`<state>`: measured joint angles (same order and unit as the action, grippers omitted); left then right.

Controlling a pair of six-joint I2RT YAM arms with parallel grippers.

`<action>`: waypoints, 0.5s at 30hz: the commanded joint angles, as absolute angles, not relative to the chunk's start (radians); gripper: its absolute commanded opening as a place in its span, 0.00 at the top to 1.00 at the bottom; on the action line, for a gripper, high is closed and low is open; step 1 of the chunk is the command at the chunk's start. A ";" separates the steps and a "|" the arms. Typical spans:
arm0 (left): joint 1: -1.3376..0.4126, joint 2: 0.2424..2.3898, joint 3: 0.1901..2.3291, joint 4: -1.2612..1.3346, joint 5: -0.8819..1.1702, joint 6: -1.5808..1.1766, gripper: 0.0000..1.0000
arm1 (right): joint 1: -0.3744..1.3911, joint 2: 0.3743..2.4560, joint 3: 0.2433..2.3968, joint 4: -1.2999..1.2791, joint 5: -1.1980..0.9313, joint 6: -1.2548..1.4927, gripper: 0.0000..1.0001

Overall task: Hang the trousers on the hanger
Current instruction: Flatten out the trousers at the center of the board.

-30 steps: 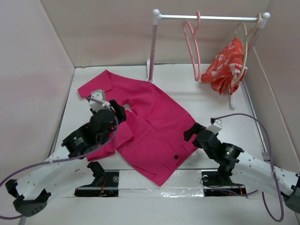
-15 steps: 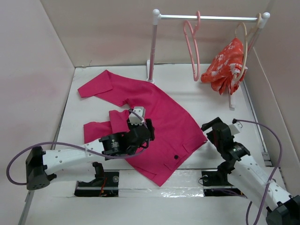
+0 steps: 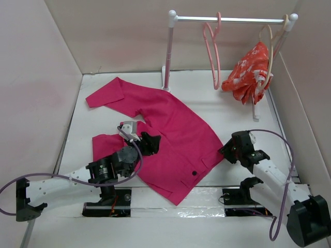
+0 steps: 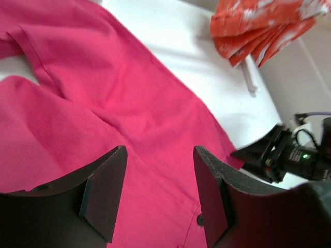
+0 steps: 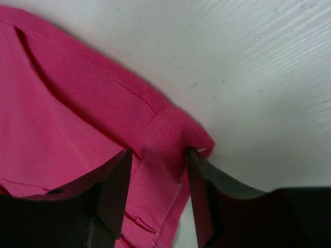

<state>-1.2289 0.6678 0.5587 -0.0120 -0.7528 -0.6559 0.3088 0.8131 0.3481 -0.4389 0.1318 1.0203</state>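
Overhead: trousers lie spread flat on the counter, well apart from the hanger hooked on the back rail. Left fingers over mid-cloth, right fingers at its right edge.

Left wrist: fingers wide, nothing between them; pink cloth below.

Right wrist: fingers straddle the waistband corner; cannot tell if they pinch.

Likely limp, light, sagging; the thicker waistband looks best to grip.

White arm links, black joints, purple cables
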 commanded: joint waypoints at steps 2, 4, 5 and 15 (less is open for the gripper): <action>-1.232 0.589 0.525 0.074 -0.807 -0.595 0.49 | 0.295 0.928 0.426 -0.399 0.051 0.991 0.61; -1.232 0.581 0.509 0.074 -0.818 -0.586 0.49 | 0.285 0.972 0.458 -0.405 0.078 0.956 1.00; -1.232 0.578 0.506 0.058 -0.822 -0.586 0.49 | 0.275 0.995 0.497 -0.408 0.104 0.940 1.00; -1.232 0.649 0.505 0.020 -0.799 -0.607 0.41 | 0.083 1.121 0.719 -0.215 0.544 0.678 1.00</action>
